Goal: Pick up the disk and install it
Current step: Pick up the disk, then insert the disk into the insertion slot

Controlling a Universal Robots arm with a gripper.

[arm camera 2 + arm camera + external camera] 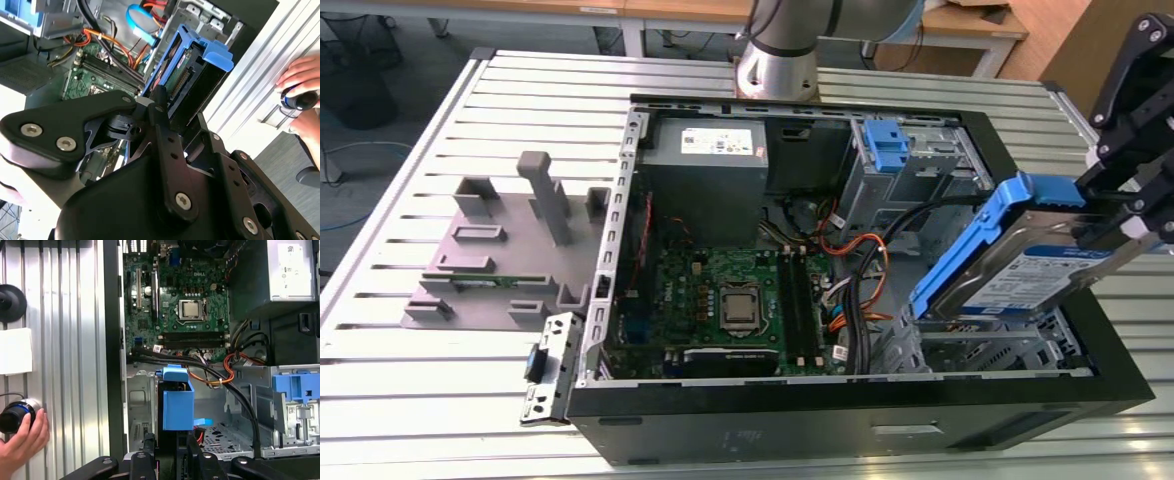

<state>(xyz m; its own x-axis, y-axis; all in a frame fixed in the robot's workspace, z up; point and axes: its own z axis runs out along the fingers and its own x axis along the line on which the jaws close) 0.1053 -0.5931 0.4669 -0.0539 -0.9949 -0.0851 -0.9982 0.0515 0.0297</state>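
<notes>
Where the pincer (1125,222) grips, the disk (1014,270) tilts over the case (854,425).

— Item?
— The disk (1014,262): a flat silver drive with a white-and-blue label, framed by blue plastic rails.
— Pose?
— Steeply tilted, with the labelled face turned sideways, toward the exterior camera. In the first wrist view it is presented end-on, blue tab foremost.
— Location?
— Held aloft at one end by the closed claw (1118,222), above the metal drive cage (987,350) at the exterior view's right. It is not seated in any bay.
</notes>
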